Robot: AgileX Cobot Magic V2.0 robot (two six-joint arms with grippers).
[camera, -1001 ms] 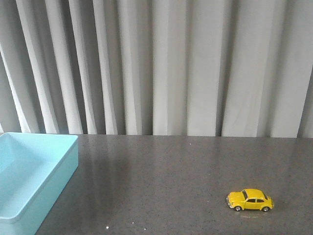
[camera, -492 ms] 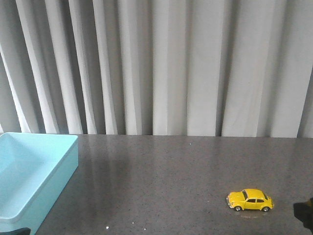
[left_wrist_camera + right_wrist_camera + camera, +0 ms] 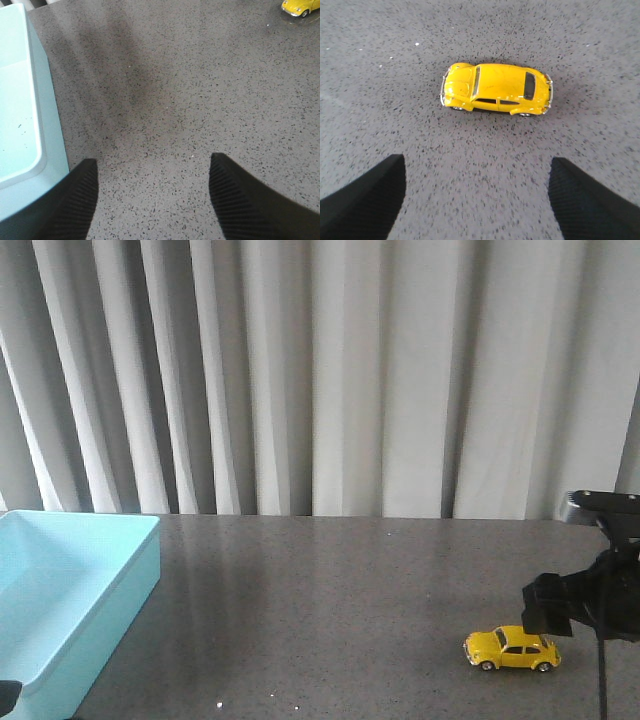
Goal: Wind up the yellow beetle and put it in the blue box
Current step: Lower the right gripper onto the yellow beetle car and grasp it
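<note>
The yellow beetle (image 3: pixel 511 648) stands on its wheels on the dark speckled table at the front right. In the right wrist view the beetle (image 3: pixel 496 90) lies just beyond my right gripper (image 3: pixel 477 170), which is open and empty, its fingers apart from the car. In the front view the right gripper (image 3: pixel 548 606) hangs just above and to the right of the beetle. The blue box (image 3: pixel 110 625) sits at the left edge, empty. My left gripper (image 3: pixel 152 170) is open and empty over bare table, right beside the box's wall (image 3: pixel 47 115). The beetle (image 3: pixel 300 6) shows far off in that view.
Grey pleated curtains (image 3: pixel 320 380) hang behind the table's far edge. The speckled tabletop (image 3: pixel 320 610) stretches between the box and the beetle. A small dark part of the left arm (image 3: pixel 8 695) shows at the bottom left corner.
The right arm has come into the front view from the right and now hangs over the beetle. A bit of the left arm appears at the bottom left. The beetle and the box have not moved.
</note>
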